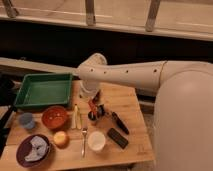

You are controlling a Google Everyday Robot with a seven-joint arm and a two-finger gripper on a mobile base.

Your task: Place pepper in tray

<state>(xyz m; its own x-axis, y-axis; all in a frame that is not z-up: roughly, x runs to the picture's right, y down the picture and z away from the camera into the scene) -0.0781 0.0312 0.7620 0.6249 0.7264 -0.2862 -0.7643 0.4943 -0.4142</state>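
pepper [92,104]: mid-table, right of the tray [44,91], well outside it. Sits tilted right at the end effector [95,115], by its dark tip. Can't tell if it's touching the table [127,102] or lifted.

end effector: pointing down over table centre, near the tray's near-right corner. Open or closed, gripping the pepper or not: can't tell, it's a dark blob with the pepper in front.

tray: far-left of table, green, nothing visible inside.

arm [130,77]: white, comes in from the right and bends down over the far table edge.

Rest of table:
- orange-red bowl [55,116] just near of the tray
- blue cup [26,120] left of that bowl
- pale yellow stick [76,116] between bowl and end effector
- purple bowl [21,154] at near-left corner, white crumpled thing [36,150] in it
- round yellowish fruit [61,138] beside purple bowl
- fork [84,142], then white cup [96,141] to its right
- black block [118,138] right of the cup
- dark elongated item [120,123] right of the end effector
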